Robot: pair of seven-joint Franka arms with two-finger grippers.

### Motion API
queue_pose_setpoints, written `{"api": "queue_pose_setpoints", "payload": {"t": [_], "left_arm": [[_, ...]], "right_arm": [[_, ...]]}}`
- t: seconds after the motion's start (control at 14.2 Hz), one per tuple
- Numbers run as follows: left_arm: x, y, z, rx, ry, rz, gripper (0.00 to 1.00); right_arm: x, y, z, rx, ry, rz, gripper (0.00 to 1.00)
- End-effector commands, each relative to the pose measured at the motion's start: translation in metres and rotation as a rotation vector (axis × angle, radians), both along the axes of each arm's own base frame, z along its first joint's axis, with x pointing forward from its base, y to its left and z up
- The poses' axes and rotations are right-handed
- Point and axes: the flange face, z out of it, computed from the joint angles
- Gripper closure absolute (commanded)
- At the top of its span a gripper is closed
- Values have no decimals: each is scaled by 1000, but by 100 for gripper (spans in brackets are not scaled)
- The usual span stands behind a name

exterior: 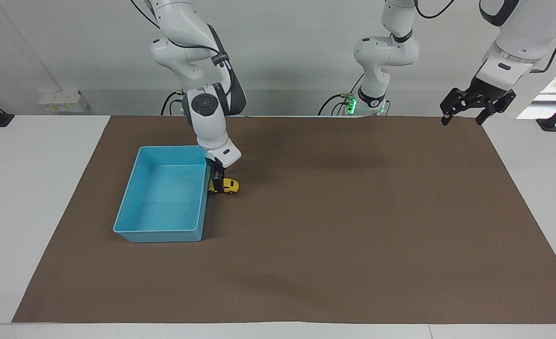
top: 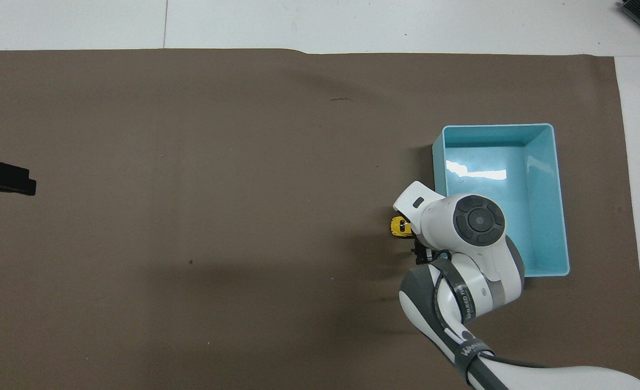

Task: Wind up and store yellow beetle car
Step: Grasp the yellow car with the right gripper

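Note:
The yellow beetle car (exterior: 229, 186) stands on the brown mat beside the light blue bin (exterior: 165, 235), against the bin's wall toward the left arm's end of the table. My right gripper (exterior: 218, 184) is down at the car, over the end of it that is next to the bin. In the overhead view the right arm's wrist hides most of the car (top: 399, 227), and only its end away from the bin (top: 563, 206) shows. My left gripper (exterior: 463, 117) waits open and empty, raised over the mat's edge at the left arm's end.
The brown mat (exterior: 353, 235) covers most of the white table. The bin has nothing in it. The left gripper's tip (top: 5, 184) shows at the edge of the overhead view.

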Motion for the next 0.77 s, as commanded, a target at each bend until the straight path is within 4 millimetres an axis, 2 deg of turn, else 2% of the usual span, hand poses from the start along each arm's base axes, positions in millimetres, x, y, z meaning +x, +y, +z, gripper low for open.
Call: {"api": "queue_pose_setpoints", "payload": {"t": [0.0, 0.07, 0.14, 0.21, 0.35, 0.49, 0.7], "left_arm": [[1, 2, 4, -11, 8, 12, 0], [1, 2, 4, -11, 8, 12, 0], [1, 2, 4, -11, 8, 12, 0], [1, 2, 3, -11, 9, 12, 0], [1, 2, 4, -11, 8, 12, 0], [1, 2, 4, -11, 8, 12, 0], [1, 2, 3, -11, 9, 12, 0]], "right_arm": [[2, 1, -4, -10, -9, 34, 29], [2, 1, -4, -12, -4, 34, 64], [2, 1, -5, -15, 2, 37, 84], [2, 1, -5, -20, 12, 38, 100], [10, 3, 1, -31, 25, 42, 100], [18, 24, 22, -46, 44, 59, 100], [34, 32, 46, -39, 27, 16, 100]]}}
